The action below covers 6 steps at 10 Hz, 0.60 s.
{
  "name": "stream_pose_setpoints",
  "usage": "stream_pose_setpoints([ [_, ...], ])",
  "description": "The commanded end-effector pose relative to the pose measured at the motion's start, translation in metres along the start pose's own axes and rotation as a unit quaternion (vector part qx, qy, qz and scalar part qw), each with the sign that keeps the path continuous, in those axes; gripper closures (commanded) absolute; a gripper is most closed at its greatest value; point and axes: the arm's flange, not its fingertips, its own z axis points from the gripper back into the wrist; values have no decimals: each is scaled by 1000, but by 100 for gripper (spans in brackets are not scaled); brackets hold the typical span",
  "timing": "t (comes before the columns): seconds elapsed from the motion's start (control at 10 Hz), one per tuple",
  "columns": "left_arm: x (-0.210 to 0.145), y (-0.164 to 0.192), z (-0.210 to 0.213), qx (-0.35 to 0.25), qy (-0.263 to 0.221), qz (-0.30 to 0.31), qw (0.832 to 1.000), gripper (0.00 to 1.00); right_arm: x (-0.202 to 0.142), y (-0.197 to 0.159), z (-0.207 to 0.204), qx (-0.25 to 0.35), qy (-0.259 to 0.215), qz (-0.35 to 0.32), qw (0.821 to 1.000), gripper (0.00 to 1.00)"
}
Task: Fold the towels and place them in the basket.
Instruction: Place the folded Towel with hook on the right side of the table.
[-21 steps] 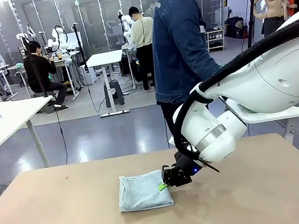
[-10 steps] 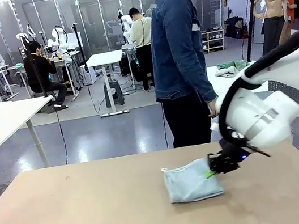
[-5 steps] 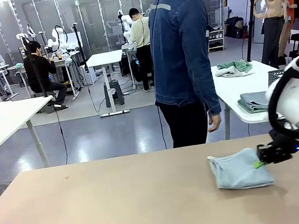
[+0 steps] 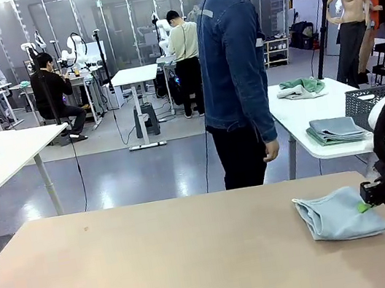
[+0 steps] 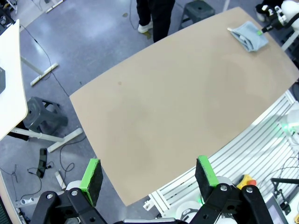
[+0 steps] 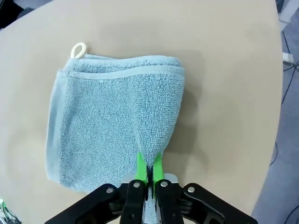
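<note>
A folded pale blue-grey towel [image 4: 337,214] lies near the right edge of the tan table [image 4: 161,267]. My right gripper [image 4: 367,203] is shut on the towel's right edge. In the right wrist view the green pads [image 6: 148,169] pinch the near edge of the towel [image 6: 112,121], whose white loop points to the upper left. High above the table, my left gripper [image 5: 148,179] stands open with nothing between its fingers, and from there the towel [image 5: 250,36] shows far off at the table's corner. A dark mesh basket [image 4: 369,101] stands on the white side table at the right.
A person in a denim jacket [image 4: 232,63] stands just beyond the table's far edge. The white side table [image 4: 307,121] at the right carries a folded grey towel [image 4: 336,130] and a crumpled green towel [image 4: 301,86]. Another white table [image 4: 2,157] stands at the left.
My right gripper has dragged the blue-grey towel across the table from the middle to the right edge. The person has turned slightly. The left gripper stays open.
</note>
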Motion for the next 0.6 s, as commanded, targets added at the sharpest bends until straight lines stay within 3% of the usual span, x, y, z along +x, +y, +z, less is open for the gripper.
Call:
stream_pose_setpoints([
  [0.0, -1, -1, -1, -4, -1, -3, 1000, 0, 7, -4, 2, -12, 8, -1, 1000, 94],
  [0.1, -1, -1, -1, -4, -1, -3, 1000, 0, 6, -3, 1, -11, 10, -3, 1000, 94],
  [0.2, -1, -1, -1, -4, -1, -3, 1000, 0, 4, -1, -2, -18, 17, 0, 1000, 85],
  [0.3, -1, -1, -1, -4, -1, -3, 1000, 0, 2, 2, -1, -21, 18, 4, 1000, 62],
  [0.4, -1, -1, -1, -4, -1, -3, 1000, 0, -1, 4, 4, -27, 16, 2, 1000, 52],
  [0.5, -1, -1, -1, -4, -1, -3, 1000, 0, -4, 7, 11, -33, 12, 4, 999, 30],
])
